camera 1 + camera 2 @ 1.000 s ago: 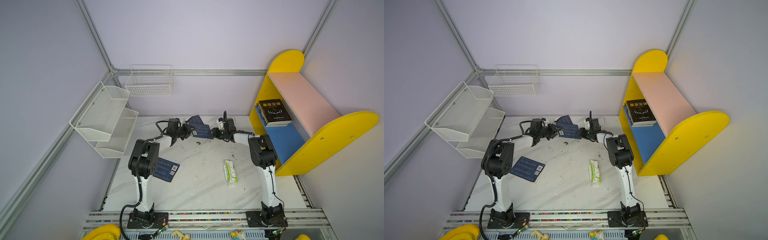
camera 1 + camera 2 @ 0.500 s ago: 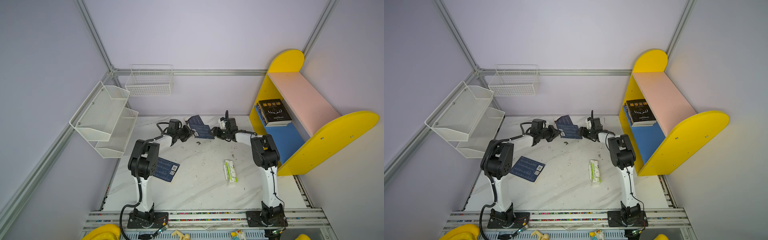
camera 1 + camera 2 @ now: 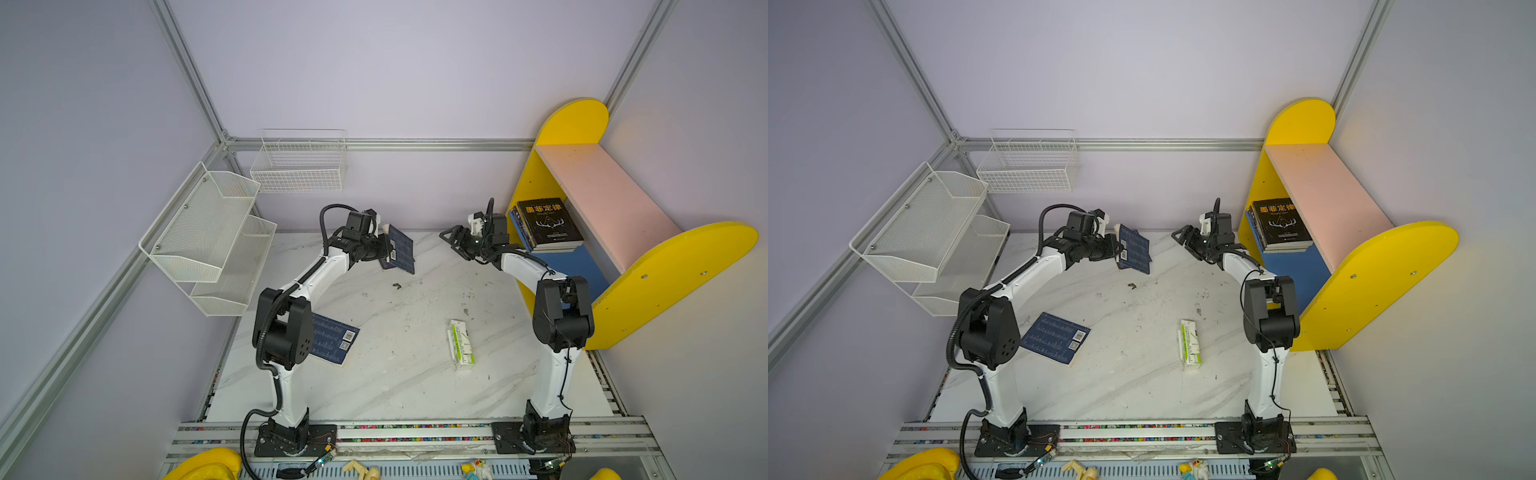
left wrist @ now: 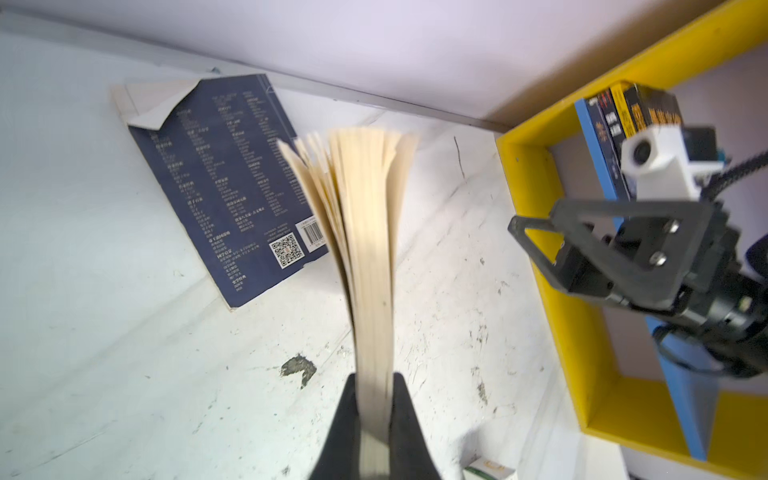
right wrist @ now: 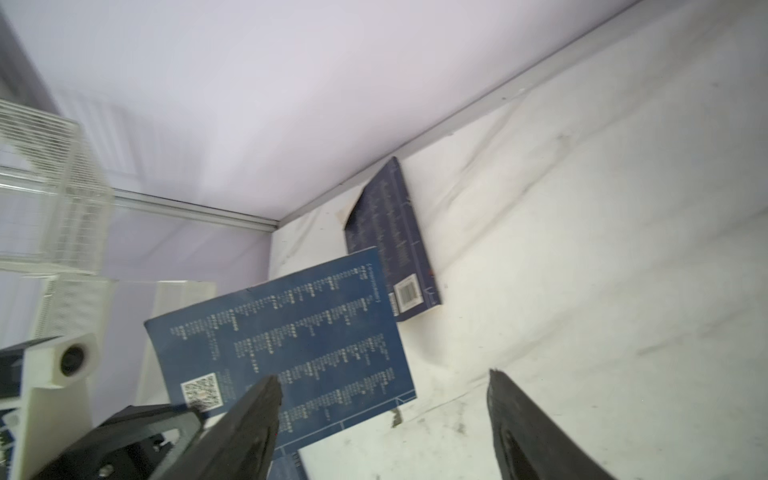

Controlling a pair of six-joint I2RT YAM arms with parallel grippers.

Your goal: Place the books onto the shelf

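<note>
Holding a navy book (image 3: 401, 249) clamped in my left pincer (image 3: 385, 252), clear of the bench (image 3: 415, 374), upper centre in both top views. My right pincer (image 3: 449, 244) stands open and empty, facing it, just left of the shelf (image 3: 602, 187). Step judged: hand-over. Next: right jaws close on the free edge before left releases. Left arm (image 3: 320, 270) and right arm (image 3: 523, 266) both reach rearward.

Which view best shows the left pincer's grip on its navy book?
Left wrist view: the left pincer clamps the navy book edge-on, pages fanning out. Both top views show it small. Right wrist view shows the cover, grip mostly hidden.
</note>
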